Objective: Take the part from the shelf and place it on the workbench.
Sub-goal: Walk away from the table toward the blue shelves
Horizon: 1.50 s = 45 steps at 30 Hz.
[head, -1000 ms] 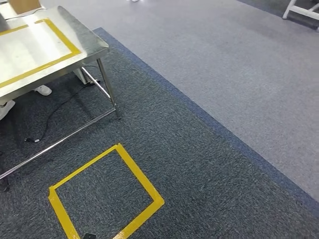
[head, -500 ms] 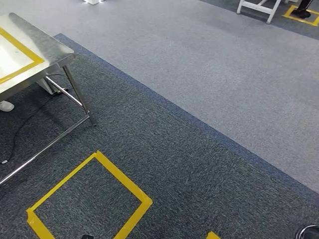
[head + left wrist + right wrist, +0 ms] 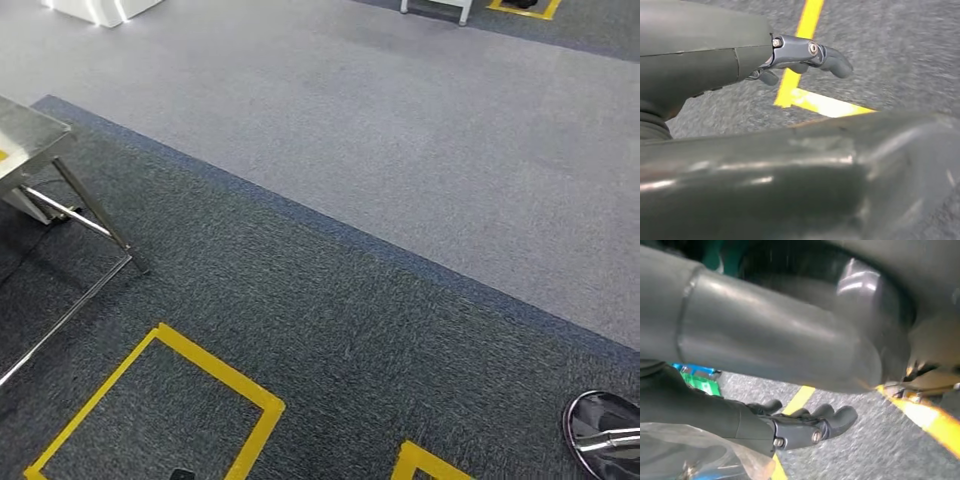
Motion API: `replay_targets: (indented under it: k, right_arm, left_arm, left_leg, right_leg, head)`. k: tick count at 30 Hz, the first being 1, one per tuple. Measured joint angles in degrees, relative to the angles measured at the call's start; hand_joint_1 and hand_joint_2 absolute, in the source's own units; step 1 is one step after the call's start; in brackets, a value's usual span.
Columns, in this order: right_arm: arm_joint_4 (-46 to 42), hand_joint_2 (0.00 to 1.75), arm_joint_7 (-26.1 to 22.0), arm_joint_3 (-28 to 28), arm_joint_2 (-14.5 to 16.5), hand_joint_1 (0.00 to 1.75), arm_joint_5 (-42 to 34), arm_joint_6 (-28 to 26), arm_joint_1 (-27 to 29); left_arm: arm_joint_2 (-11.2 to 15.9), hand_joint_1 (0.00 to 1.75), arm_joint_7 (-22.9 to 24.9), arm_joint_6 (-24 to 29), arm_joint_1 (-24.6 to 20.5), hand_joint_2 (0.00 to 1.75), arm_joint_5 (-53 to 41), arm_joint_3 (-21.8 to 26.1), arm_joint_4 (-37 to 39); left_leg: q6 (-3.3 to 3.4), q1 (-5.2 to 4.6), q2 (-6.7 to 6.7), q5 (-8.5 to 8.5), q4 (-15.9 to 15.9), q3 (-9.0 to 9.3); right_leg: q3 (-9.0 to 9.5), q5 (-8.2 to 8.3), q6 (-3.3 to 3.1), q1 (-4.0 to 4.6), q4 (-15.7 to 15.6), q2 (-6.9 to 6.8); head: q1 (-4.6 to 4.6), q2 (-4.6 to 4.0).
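both arms hang over the carpet – bench [image 3: 30,135] corner at the left edge
left robot hand [image 3: 802,52] spread, holding nothing; right robot hand [image 3: 798,427] open, also holding nothing – yellow floor tape [image 3: 204,365] below.

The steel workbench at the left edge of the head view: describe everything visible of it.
Just one corner of the workbench is in the frame: a shiny, brushed-metal top with a folded-down edge. A slanted metal leg runs down to a foot on the dark grey carpet, and a thin lower rail runs back from that foot along the floor. A second brace crosses beneath the top. Nothing visible rests on the corner shown.
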Motion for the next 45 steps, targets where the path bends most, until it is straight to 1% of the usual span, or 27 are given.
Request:
replay_targets:
  k: [2,3,5,7,9,11,13,15,17,19,20,21,23,25,26,28,29,31,33,35,36,38,39,41,43,44,45]
  right_arm:
    - [0.0,0.00,0.2,0.0,0.0,0.00,0.1,0.0,-0.1]
    - [0.0,0.00,0.3,0.0,0.0,0.00,0.2,0.0,-0.1]
    - [0.0,0.00,0.6,0.0,0.0,0.00,0.5,0.1,0.0]
    - [0.0,0.00,1.1,0.0,0.0,0.00,1.1,0.3,0.0]
    - [0.0,0.00,1.4,0.0,0.0,0.00,1.6,0.6,-0.1]
    - [0.0,0.00,1.4,0.1,0.1,0.00,1.8,0.8,-0.2]
    - [0.0,0.00,1.4,0.1,0.0,0.00,2.0,0.8,-0.1]
    - [0.0,0.00,1.4,0.1,0.0,0.00,2.0,0.8,-0.1]
    - [0.0,0.00,1.4,0.1,-0.1,0.00,2.0,0.8,-0.3]
    - [0.0,0.00,1.3,0.1,-0.1,0.00,2.0,0.8,-0.4]
    - [0.0,0.00,1.2,0.1,-0.2,0.00,2.0,0.7,-0.4]
    - [-0.1,0.00,1.2,0.1,-0.2,0.00,2.0,0.7,-0.4]
    - [-0.1,0.00,1.3,0.1,-0.3,0.00,2.0,0.7,-0.4]
    - [-0.1,0.00,1.3,0.1,-0.4,0.00,2.0,0.7,-0.4]
    - [-0.1,0.00,1.3,0.1,-0.4,0.00,2.0,0.8,-0.4]
    - [-0.1,0.00,1.2,0.1,-0.4,0.00,2.1,0.9,-0.3]
    - [-0.1,0.00,1.2,0.1,-0.4,0.00,2.1,0.9,-0.2]
    - [-0.1,0.00,1.2,0.1,-0.4,0.00,2.3,1.0,-0.3]
    - [-0.1,0.00,1.2,0.1,-0.4,0.00,2.3,1.1,-0.4]
    - [-0.1,0.00,1.2,0.1,-0.4,0.00,2.3,1.1,-0.4]
    - [-0.1,0.00,1.2,0.1,-0.4,0.00,2.3,1.1,-0.3]
    - [-0.1,0.00,1.2,0.1,-0.4,0.00,2.4,1.1,-0.2]
    - [-0.1,0.00,1.2,0.1,-0.3,0.00,2.4,1.1,-0.3]
    - [-0.1,0.00,1.2,0.1,-0.2,0.00,2.4,1.1,-0.4]
    - [-0.1,0.00,1.2,0.1,-0.2,0.00,2.4,1.1,-0.3]
    - [-0.1,0.00,1.2,0.1,-0.2,0.00,2.4,1.1,-0.2]
    - [-0.1,0.00,1.2,0.1,-0.2,0.00,2.4,1.1,-0.1]
  left_arm:
    - [0.0,0.00,0.0,0.0,0.1,0.00,0.0,0.0,0.0]
    - [0.0,0.00,0.0,0.0,0.2,0.00,0.0,0.0,0.0]
    - [0.0,0.00,0.0,0.0,0.4,0.00,0.0,0.0,0.0]
    - [0.0,0.00,0.0,0.1,0.5,0.00,0.2,0.1,0.0]
    - [0.0,0.00,0.0,0.1,0.4,0.00,0.4,0.2,0.0]
    - [0.0,0.00,0.1,0.1,0.3,0.00,0.5,0.4,0.0]
    - [0.0,0.00,0.3,0.1,0.1,0.00,0.5,0.5,0.0]
    - [-0.1,0.00,0.3,0.1,0.1,0.00,0.5,0.5,0.0]
    - [-0.2,0.00,0.4,0.1,0.1,0.00,0.5,0.5,0.0]
    - [-0.3,0.00,0.6,0.1,0.3,0.00,0.5,0.5,0.0]
    - [-0.3,0.00,0.7,0.1,0.3,0.00,0.5,0.5,0.0]
    - [-0.3,0.00,0.7,0.1,0.3,0.00,0.5,0.5,0.0]
    - [-0.3,0.00,0.7,0.0,0.2,0.00,0.4,0.5,0.0]
    - [-0.3,0.00,0.6,0.0,0.1,0.00,0.2,0.5,0.0]
    - [-0.3,0.00,0.6,0.0,0.0,0.00,0.1,0.5,0.0]
    - [-0.3,0.00,0.5,0.0,-0.1,0.00,0.0,0.5,0.0]
    - [-0.3,0.00,0.5,0.0,-0.2,0.00,0.0,0.5,0.0]
    - [-0.3,0.00,0.6,0.0,-0.3,0.00,-0.1,0.5,0.0]
    - [-0.2,0.00,0.7,0.0,-0.2,0.00,-0.1,0.5,0.0]
    - [-0.2,0.00,0.8,0.0,0.1,0.00,-0.1,0.5,0.0]
    - [-0.2,0.00,0.8,0.0,0.1,0.00,-0.1,0.5,0.0]
    - [-0.1,0.00,0.8,0.0,0.2,0.00,-0.1,0.5,0.0]
    - [0.0,0.00,0.8,0.0,0.2,0.00,-0.1,0.6,0.0]
    - [0.1,0.00,0.8,0.0,0.2,0.00,-0.2,0.6,0.0]
    - [0.1,0.00,0.8,0.0,0.1,0.00,-0.2,0.6,0.0]
    - [0.1,0.00,0.8,0.0,0.0,0.00,-0.2,0.6,0.0]
    - [0.1,0.00,0.8,0.0,0.0,0.00,-0.2,0.6,0.0]
  left_leg:
    - [-0.32,0.18,-3.27,-4.01,7.0,-2.78]
    - [-0.34,0.20,-3.96,-5.71,10.9,-4.48]
    - [-0.19,0.19,-4.34,-5.92,14.4,-6.06]
    - [0.21,0.19,-5.11,-1.89,9.1,-3.98]
    - [0.74,0.27,-7.81,1.48,1.6,-0.97]
    - [0.96,0.26,-9.48,1.99,-1.6,0.12]
    - [1.16,0.31,-8.47,2.11,-2.2,0.16]
    - [1.66,0.52,-7.00,2.46,-2.8,0.28]
    - [2.04,0.55,-5.20,2.55,-3.1,0.31]
    - [2.15,0.51,-3.26,2.50,-3.1,0.28]
    - [2.10,0.52,-2.38,2.46,-3.0,0.29]
    - [2.01,0.55,-1.59,2.40,-3.0,0.34]
    - [1.64,0.60,-0.31,2.17,-3.0,0.63]
    - [1.01,0.37,0.70,1.86,-2.8,0.91]
    - [0.70,0.22,1.15,1.78,-2.8,1.01]
    - [0.11,0.16,2.13,1.72,-2.8,1.19]
    - [-0.18,0.26,1.84,1.33,-2.5,1.26]
    - [-0.63,0.52,-0.65,-1.16,0.9,0.21]
    - [-0.72,0.59,-3.51,-5.19,8.8,-3.05]
    - [-0.55,0.49,-4.24,-6.70,14.6,-5.89]
    - [-0.32,0.43,-4.40,-5.53,14.2,-5.98]
    - [0.43,0.32,-5.73,-0.77,7.6,-3.67]
    - [0.89,0.36,-7.52,1.24,3.7,-2.29]
    - [1.22,0.39,-10.34,2.65,-1.2,-0.59]
    - [1.17,0.33,-10.16,2.32,-2.2,-0.29]
    - [1.30,0.37,-9.40,2.48,-2.5,-0.20]
    - [1.54,0.46,-8.58,2.65,-2.8,-0.03]
  right_leg:
    - [-0.02,0.33,-0.56,-0.10,0.0,1.39]
    - [-0.11,0.41,-0.68,-0.03,0.0,2.23]
    - [-0.15,0.48,-0.77,0.08,0.1,4.06]
    - [-0.10,0.50,-0.74,0.12,0.3,5.89]
    - [-0.30,0.51,-0.49,0.14,0.6,7.47]
    - [-0.99,0.73,0.20,-0.04,0.8,8.81]
    - [-1.86,0.97,1.03,-0.29,0.8,9.77]
    - [-3.12,-0.36,1.70,-0.17,2.5,7.53]
    - [-6.04,-4.14,2.33,-0.06,8.5,3.94]
    - [-9.25,-7.26,2.91,-0.27,15.6,2.74]
    - [-9.60,-7.26,3.14,-0.40,16.8,2.51]
    - [-8.77,-6.18,3.31,-0.54,15.6,2.24]
    - [-4.33,-2.46,3.44,-0.68,7.9,0.39]
    - [-0.72,-0.44,2.76,-0.45,1.7,-1.58]
    - [-0.16,-0.31,2.28,-0.30,0.6,-1.93]
    - [-0.30,-0.22,1.26,-0.18,0.5,-0.82]
    - [-0.31,-0.12,0.88,-0.26,0.4,-0.27]
    - [-0.13,0.15,0.13,-0.51,0.2,0.90]
    - [-0.21,0.28,-0.21,-0.52,0.2,2.30]
    - [-0.16,0.31,-0.30,-0.36,0.2,4.01]
    - [-0.07,0.32,-0.32,-0.25,0.2,4.91]
    - [0.14,0.32,-0.31,-0.11,0.2,6.66]
    - [0.12,0.28,-0.23,0.03,0.4,7.45]
    - [-0.48,0.32,0.18,-0.12,0.6,8.97]
    - [-1.35,0.57,1.00,-0.48,0.6,10.45]
    - [-1.67,0.54,1.35,-0.54,0.7,10.35]
    - [-2.25,0.02,1.64,-0.48,1.4,9.18]
  head:
    - [-0.32,0.00]
    - [-0.35,0.00]
    - [-0.34,0.00]
    - [-0.34,0.00]
    - [-0.29,0.00]
    - [-0.29,0.00]
    - [-0.32,0.00]
    - [-0.03,0.00]
    - [0.38,0.00]
    - [0.56,0.00]
    - [0.57,0.00]
    - [0.58,0.00]
    - [0.61,0.00]
    - [0.63,0.00]
    - [0.62,0.00]
    - [0.58,0.00]
    - [0.53,0.00]
    - [0.24,0.00]
    - [-0.11,0.00]
    - [-0.20,0.00]
    - [-0.21,0.00]
    - [-0.20,0.00]
    - [-0.17,0.00]
    - [-0.20,0.00]
    - [-0.34,0.00]
    - [-0.40,0.00]
    - [-0.26,0.00]
